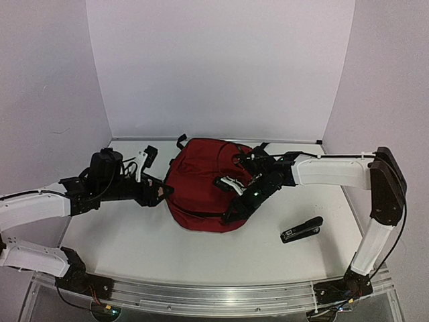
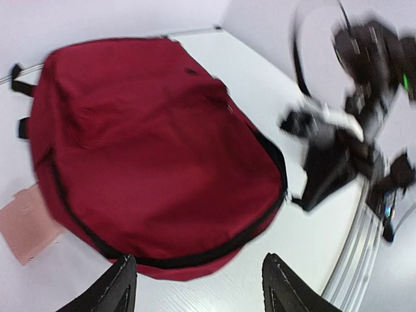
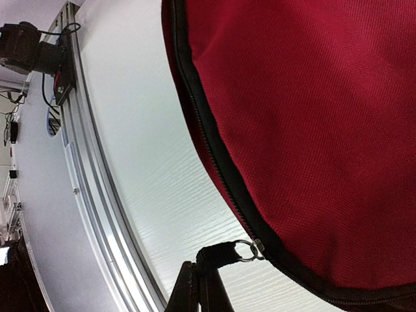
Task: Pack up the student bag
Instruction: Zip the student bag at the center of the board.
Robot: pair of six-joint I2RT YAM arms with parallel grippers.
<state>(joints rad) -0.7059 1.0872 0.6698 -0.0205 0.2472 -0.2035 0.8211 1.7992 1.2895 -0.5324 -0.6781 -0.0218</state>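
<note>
The dark red fabric backpack with black zippers (image 1: 201, 191) lies flat in the middle of the white table (image 1: 134, 241), with its black straps towards the back wall. The left gripper (image 2: 198, 261) sits just off the bag's left side. Its two black fingers (image 2: 120, 286) stand wide apart with nothing between them, and the bag's zipped rim lies just beyond their tips without touching them.

From the other side, the right gripper (image 3: 198, 289) reaches over the bag to its near edge. Its fingers (image 3: 185, 296) are pressed together on the black zipper pull (image 3: 218, 255), a short fabric tab hooked by a small metal ring (image 3: 244, 250) to the zipper that runs round the red cloth.

A black stapler (image 1: 301, 229) lies on the table to the right of the bag, well clear of it. A flat pink sheet (image 2: 26, 224) lies next to the bag on the left arm's side, though I can't tell whether they touch.
</note>
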